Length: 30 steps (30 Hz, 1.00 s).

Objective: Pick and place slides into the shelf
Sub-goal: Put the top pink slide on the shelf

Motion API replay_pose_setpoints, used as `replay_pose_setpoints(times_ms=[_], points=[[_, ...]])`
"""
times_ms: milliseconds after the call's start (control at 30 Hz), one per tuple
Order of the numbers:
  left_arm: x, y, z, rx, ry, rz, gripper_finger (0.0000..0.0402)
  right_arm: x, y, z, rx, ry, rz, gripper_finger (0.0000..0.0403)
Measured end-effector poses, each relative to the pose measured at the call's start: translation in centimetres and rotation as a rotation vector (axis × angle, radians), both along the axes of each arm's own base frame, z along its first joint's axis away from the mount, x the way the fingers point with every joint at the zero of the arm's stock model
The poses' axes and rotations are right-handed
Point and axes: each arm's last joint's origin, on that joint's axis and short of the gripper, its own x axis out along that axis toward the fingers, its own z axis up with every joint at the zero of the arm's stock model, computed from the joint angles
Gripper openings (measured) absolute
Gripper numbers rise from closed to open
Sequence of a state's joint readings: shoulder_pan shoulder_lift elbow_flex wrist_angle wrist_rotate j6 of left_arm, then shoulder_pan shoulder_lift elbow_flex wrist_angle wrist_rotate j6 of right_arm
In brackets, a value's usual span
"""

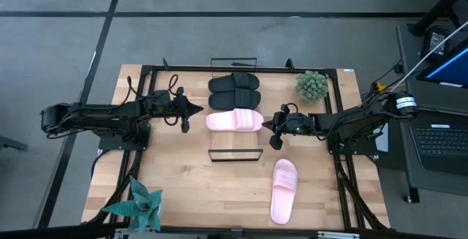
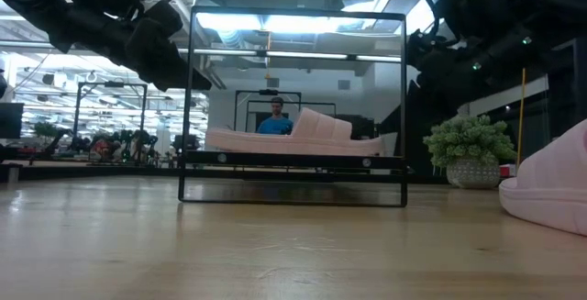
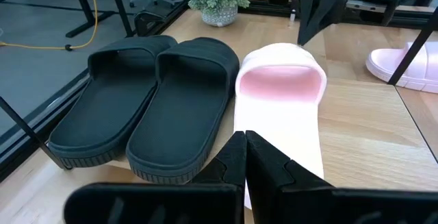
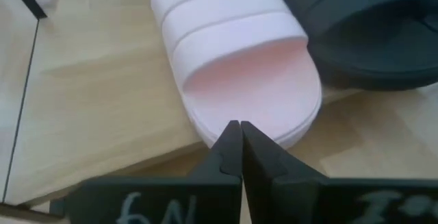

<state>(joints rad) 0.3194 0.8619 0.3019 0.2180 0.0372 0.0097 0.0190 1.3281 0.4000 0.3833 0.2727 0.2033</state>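
Three slides sit on the shelf [image 1: 235,135] while a fourth waits on the table. The left gripper [image 1: 196,109] hangs just off the heel end of the pink slide [image 1: 235,120], fingers pressed together and holding nothing. Beyond its tip, side by side, lie that pink slide and the two black slides [image 1: 234,91], the black pair on the far side of the pink one from the open stretch of board. At the pink slide's other end, the right gripper [image 1: 266,126] points at the toe, its fingers likewise closed and empty, the tips just short of the sole's rim. To one side of the right gripper, well apart from the shelf, the second pink slide [image 1: 284,190] lies alone on the tabletop [image 1: 183,188], with a small potted plant [image 1: 312,85] at the far corner. By the look of things, the third placement is done and the last pick is next: the right arm, nearer the loose slide, would need to pull back, swing over it, open wide enough to span its strap or edge, then carry it to the bare part of the board beside its partner.
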Motion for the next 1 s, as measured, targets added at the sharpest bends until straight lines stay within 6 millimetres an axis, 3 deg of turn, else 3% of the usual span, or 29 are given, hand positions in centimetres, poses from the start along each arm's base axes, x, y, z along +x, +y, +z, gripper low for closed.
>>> replay_pose_setpoints(times_ms=[333, 633, 1000], points=[[0.0, 0.0, 0.0, 0.0, 0.0, -0.001, 0.0, 0.1, 0.0, 0.4, 0.007, -0.029, 0.009, 0.0], [0.0, 0.0, 0.0, 0.0, 0.0, 0.0, 0.0, 1.1, 0.5, 3.3, -0.008, -0.12, 0.197, 0.0], [0.0, 0.0, 0.0, 0.001, -0.003, -0.001, 0.0, 2.1, 0.6, 2.9, -0.036, -0.013, 0.275, 0.0]])
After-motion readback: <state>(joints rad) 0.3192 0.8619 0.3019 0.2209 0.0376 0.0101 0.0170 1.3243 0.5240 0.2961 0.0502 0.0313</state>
